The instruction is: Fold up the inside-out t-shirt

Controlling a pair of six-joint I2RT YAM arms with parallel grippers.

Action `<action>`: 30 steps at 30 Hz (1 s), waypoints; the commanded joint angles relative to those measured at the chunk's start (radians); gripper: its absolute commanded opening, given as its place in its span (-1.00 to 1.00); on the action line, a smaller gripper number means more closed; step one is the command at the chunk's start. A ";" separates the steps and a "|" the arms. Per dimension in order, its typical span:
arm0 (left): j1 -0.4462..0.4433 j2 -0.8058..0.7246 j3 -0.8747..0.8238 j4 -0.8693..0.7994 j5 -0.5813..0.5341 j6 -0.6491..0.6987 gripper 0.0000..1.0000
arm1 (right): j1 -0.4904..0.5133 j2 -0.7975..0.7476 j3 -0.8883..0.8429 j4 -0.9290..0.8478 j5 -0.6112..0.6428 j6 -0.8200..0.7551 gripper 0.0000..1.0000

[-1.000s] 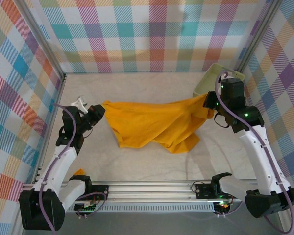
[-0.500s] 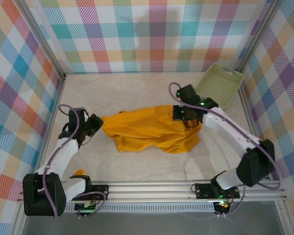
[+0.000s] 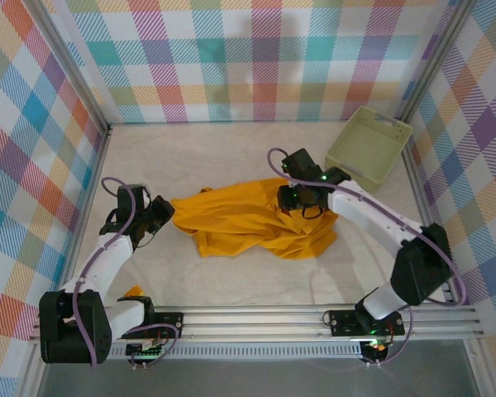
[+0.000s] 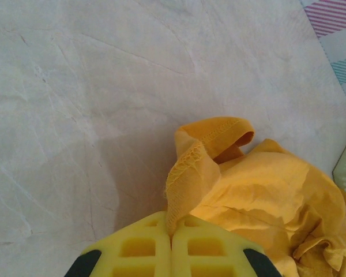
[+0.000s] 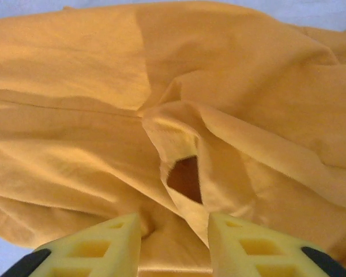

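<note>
Mustard-orange inside-out t-shirt [image 3: 248, 219] on an off-white bench [image 3: 231, 157]
The shirt is one plain colour; the bench shows faint grey veining; the basket [image 3: 369, 147] is pale green; the walls [image 3: 256, 58] wear a pastel plaid of teal, orange, pink and yellow; the left gripper [image 4: 172, 257] and right gripper [image 5: 174, 245] have yellow fingers with black trim

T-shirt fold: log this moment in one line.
t-shirt: bunched on table, unfolded | left tool: shut on t-shirt | right tool: open over t-shirt | basket: far right corner
</note>
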 commanded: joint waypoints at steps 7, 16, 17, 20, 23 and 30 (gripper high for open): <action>0.013 0.013 -0.010 -0.018 -0.043 0.013 -1.00 | -0.004 0.074 -0.163 0.059 0.065 0.012 -0.17; 0.115 -0.038 -0.084 -0.080 -0.112 -0.023 -0.81 | -0.109 0.017 -0.217 0.107 0.038 0.021 -0.87; 0.125 -0.028 -0.092 -0.078 -0.107 -0.024 -0.81 | -0.118 -0.001 -0.224 0.111 0.028 0.020 -0.92; 0.140 0.028 -0.099 -0.080 -0.099 -0.024 -0.76 | -0.156 -0.034 -0.247 0.124 -0.020 0.015 -1.00; 0.142 0.079 -0.081 -0.085 -0.087 -0.007 -0.55 | -0.189 -0.084 -0.288 0.180 -0.157 -0.009 -1.00; -0.001 -0.105 0.031 -0.313 -0.326 0.041 0.35 | -0.192 -0.212 -0.339 0.294 -0.511 -0.037 -1.00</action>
